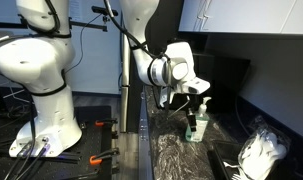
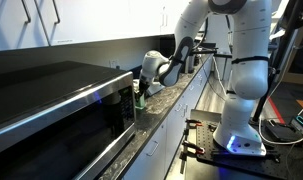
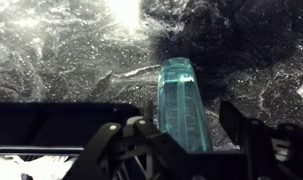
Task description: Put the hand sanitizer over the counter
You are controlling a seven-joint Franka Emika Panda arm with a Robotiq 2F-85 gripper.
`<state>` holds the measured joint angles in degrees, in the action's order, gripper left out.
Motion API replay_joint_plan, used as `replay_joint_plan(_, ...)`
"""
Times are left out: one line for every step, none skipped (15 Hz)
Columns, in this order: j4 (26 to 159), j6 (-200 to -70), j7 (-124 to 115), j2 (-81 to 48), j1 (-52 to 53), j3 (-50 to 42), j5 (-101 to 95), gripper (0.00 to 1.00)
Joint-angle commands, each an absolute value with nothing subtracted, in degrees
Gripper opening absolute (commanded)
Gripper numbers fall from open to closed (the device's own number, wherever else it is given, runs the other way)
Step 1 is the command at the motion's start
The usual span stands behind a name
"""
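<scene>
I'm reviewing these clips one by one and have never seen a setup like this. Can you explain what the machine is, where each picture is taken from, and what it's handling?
It is a white robot arm with two jaws at its tip. Two pictures come from cameras standing outside the robot; the third is a camera on its wrist, looking past the jaws. In both exterior views the arm reaches over a dark speckled counter. A blue-green hand sanitizer bottle stands on it, between the jaws, which look open, so nothing is held any more. A crumpled white item lies further along the counter.
</scene>
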<state>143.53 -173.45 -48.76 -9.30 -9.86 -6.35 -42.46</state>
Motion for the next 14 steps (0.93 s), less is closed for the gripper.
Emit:
replay_joint_plan(145.67,-172.74,-47.53,-6.66,-9.95,-4.13,-39.31,1.00)
replay_joint_plan(146.58,-172.15,-46.76,-5.89,-10.08,-2.84,-37.44,1.00)
replay_joint_plan(148.00,-171.45,-45.37,-4.89,-10.44,-0.84,-34.42,1.00)
replay_joint_plan(149.29,-171.38,-43.42,-4.08,-10.91,1.01,-31.35,1.00)
replay_joint_plan(150.87,-170.72,-40.82,-2.95,-11.28,3.38,-27.03,1.00)
replay_joint_plan(151.86,-169.65,-37.00,-2.28,-7.00,1.58,-20.47,1.00)
replay_joint_plan(153.08,-168.18,-34.96,-0.96,-10.82,7.13,-16.89,1.00)
replay_joint_plan(153.70,-166.38,-31.56,0.23,-5.42,3.88,-10.76,1.00)
replay_joint_plan(154.36,-163.75,-28.78,2.04,-4.59,4.49,-6.02,1.00)
replay_joint_plan(154.76,-160.94,-26.60,4.03,-3.43,4.31,-2.46,1.00)
replay_joint_plan(155.00,-157.83,-25.43,6.15,-2.49,3.82,-0.34,1.00)
replay_joint_plan(155.32,-154.75,-24.76,8.32,-2.02,3.43,0.78,1.00)
replay_joint_plan(155.44,-151.77,-24.86,10.35,-1.88,3.29,1.21,1.00)
replay_joint_plan(155.50,-148.75,-25.86,12.51,-2.07,3.36,0.74,1.00)
